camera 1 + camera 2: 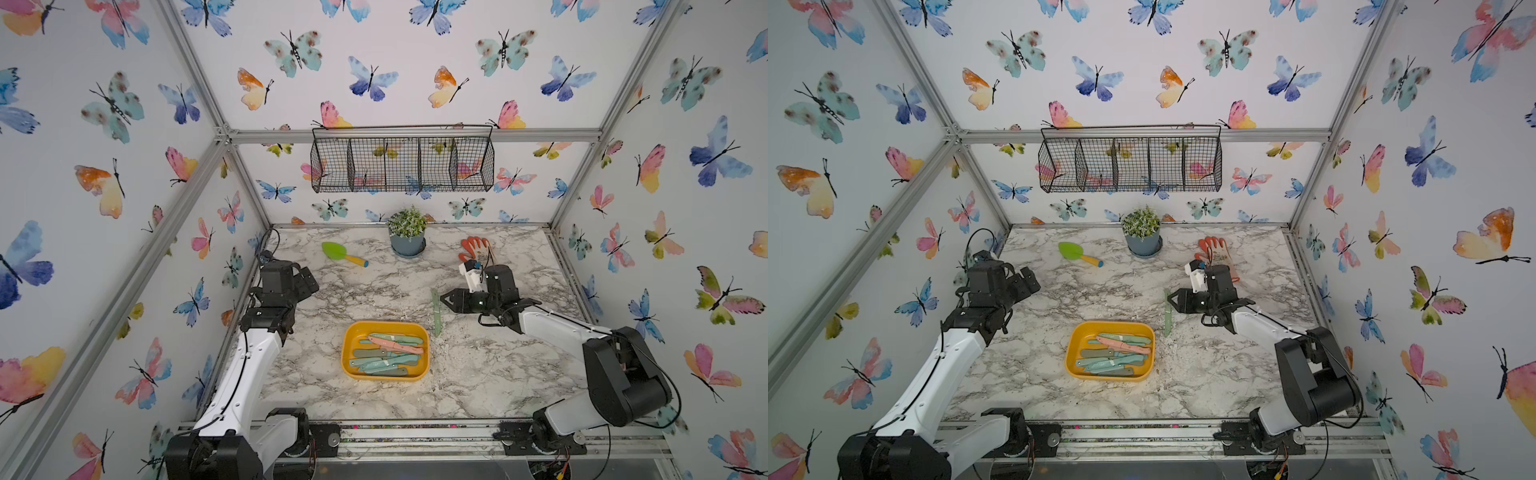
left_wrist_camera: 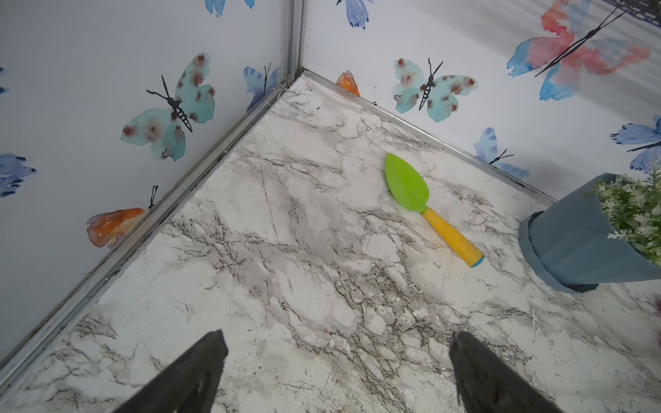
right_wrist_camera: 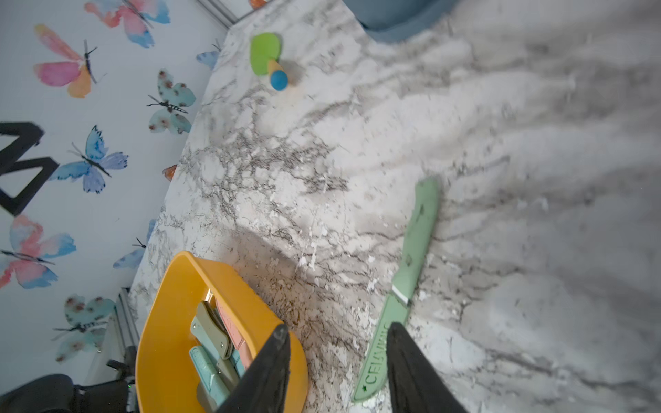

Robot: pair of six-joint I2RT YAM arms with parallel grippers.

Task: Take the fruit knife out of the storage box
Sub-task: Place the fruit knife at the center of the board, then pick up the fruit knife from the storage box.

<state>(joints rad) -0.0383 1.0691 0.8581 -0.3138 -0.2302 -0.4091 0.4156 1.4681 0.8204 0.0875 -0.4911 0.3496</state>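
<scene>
- Left gripper (image 2: 336, 343): fingers spread wide and holding nothing, held above the marble table (image 1: 478, 374) close to its left edge.
- Toy trowel (image 1: 343, 253): green blade, yellow handle, lying flat at the back left with bare marble all round it.
- Storage box (image 1: 384, 325): yellow-orange, front centre, with a pile of sheathed knives (image 1: 390, 353) inside its low rim. There is open table between it and the front rail.
- Potted plant (image 1: 407, 243): upright against the back edge.
- Fruit knife (image 1: 436, 313): pale green, out of the box, flat on the marble. It lies just beside the box's far right corner, clear of the rim.
- Right gripper (image 3: 338, 327): fingers parted and gripping nothing, poised over the knife.
- Glove (image 1: 476, 247): orange, at the back right.
</scene>
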